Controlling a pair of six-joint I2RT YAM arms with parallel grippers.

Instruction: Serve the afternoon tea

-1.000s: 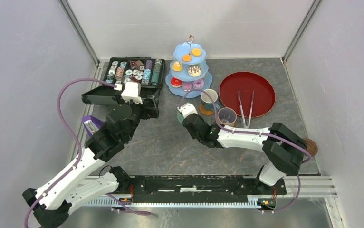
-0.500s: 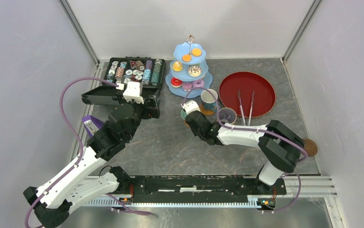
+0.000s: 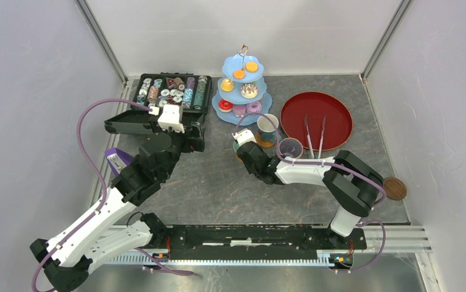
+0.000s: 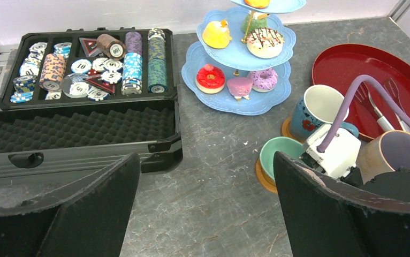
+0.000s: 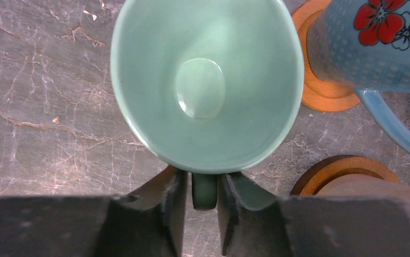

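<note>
Opening around the handle point(image 5: 204, 194) of the mint-green ceramic mug point(image 5: 205, 80) near the pale-blue three-tier stand point(image 4: 229, 104), the right gripper point(image 5: 205, 183) should seat it squarely on its round brown coaster point(image 4: 262, 179).

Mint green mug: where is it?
Left wrist view, right of centre: the mint green mug is beside the blue floral mug, in front of the pale-blue tiered stand, its handle between the right gripper's opening fingers.

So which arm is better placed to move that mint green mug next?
Right. The right gripper is opening around the mint green mug's handle; the left gripper hangs open near the black case, holding nothing.
</note>
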